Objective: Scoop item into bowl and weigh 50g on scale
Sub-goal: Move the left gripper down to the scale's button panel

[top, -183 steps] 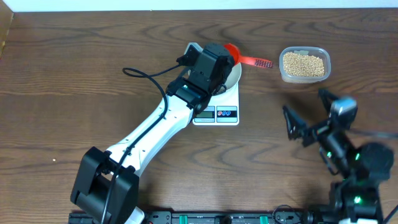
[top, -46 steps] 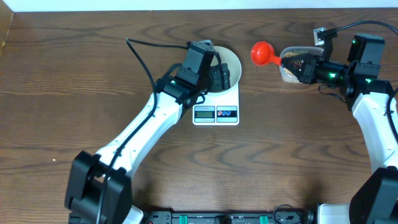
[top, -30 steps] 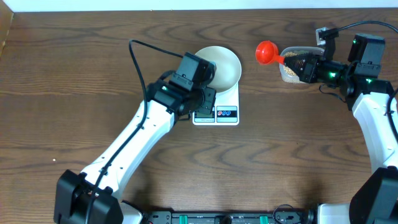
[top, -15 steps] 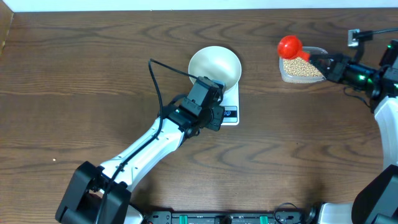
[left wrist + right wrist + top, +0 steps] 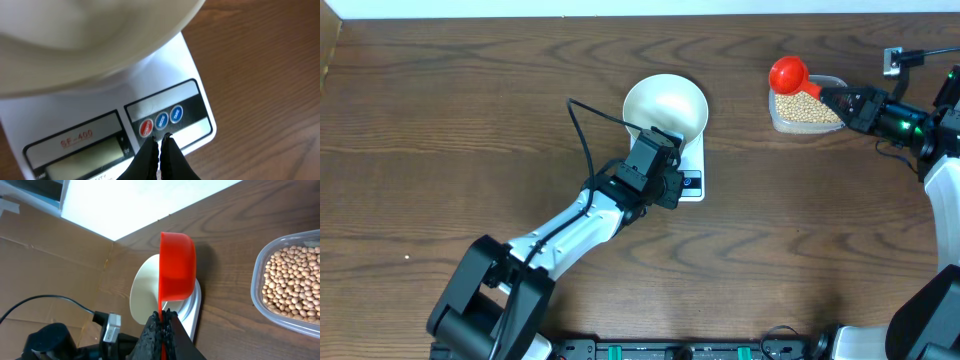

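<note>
Place: robotics lab bench.
Surface: wood-grain table (image 5: 440,120).
Machines: white robot arm (image 5: 570,220) over table's near left; second arm (image 5: 942,185) at table's right edge.
Wiring: black cable (image 5: 572,103) looping above table; connector rail (image 5: 670,351) along table's near edge.
Surround: cardboard panels (image 5: 50,270) beyond table's left edge; white board (image 5: 125,200) beyond its far edge.
Instrument: digital scale (image 5: 165,107) mid-table.

Even bright light; near bowl (image 5: 90,30) blurred.

left gripper (image 5: 160,142) drawn back from bowl (image 5: 665,105) to scale buttons (image 5: 161,120), red scoop (image 5: 787,73) carried over bean tub (image 5: 805,129)
</note>
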You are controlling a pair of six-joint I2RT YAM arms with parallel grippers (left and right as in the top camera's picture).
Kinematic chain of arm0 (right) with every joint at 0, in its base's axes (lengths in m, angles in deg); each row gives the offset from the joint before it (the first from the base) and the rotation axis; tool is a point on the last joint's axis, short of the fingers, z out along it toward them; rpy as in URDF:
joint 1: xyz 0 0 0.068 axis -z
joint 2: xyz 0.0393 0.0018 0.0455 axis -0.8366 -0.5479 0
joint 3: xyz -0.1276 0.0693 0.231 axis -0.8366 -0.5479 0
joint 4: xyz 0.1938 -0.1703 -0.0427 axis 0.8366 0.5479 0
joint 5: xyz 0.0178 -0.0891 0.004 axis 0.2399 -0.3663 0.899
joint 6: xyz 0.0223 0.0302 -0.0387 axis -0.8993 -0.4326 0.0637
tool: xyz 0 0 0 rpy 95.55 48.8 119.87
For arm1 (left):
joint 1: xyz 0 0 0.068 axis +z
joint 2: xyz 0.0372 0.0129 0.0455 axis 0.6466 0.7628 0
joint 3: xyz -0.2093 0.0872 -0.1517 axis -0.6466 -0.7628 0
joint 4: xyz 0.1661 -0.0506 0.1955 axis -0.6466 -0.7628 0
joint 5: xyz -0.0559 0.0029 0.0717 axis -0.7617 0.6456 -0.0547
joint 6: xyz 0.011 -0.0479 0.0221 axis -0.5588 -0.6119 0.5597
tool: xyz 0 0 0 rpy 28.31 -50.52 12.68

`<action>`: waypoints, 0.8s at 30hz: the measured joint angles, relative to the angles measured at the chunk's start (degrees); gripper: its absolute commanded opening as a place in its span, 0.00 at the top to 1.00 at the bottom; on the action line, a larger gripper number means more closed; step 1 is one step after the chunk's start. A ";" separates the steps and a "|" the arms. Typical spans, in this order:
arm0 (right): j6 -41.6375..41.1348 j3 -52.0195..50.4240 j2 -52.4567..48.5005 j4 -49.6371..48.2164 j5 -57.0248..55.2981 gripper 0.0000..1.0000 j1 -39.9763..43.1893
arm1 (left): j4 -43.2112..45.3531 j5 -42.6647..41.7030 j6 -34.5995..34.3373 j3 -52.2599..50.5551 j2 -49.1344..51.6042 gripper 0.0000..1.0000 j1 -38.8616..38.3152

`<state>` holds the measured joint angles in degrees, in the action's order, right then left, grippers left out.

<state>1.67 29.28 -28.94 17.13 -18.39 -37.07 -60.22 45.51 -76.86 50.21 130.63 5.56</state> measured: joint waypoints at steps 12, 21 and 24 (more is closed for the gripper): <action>0.00 0.00 0.00 0.02 0.02 0.99 0.00 | 2.73 0.20 -0.02 0.00 3.63 0.93 0.33; 0.04 0.00 0.00 1.05 -0.24 0.99 0.00 | 4.61 0.17 -0.02 0.00 5.97 0.93 0.66; 0.04 0.00 0.00 1.18 -0.26 0.99 0.00 | 4.83 0.17 0.00 0.00 6.58 0.93 0.66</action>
<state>1.71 29.28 -28.94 18.31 -18.65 -37.07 -55.39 45.69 -76.86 50.21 137.21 6.22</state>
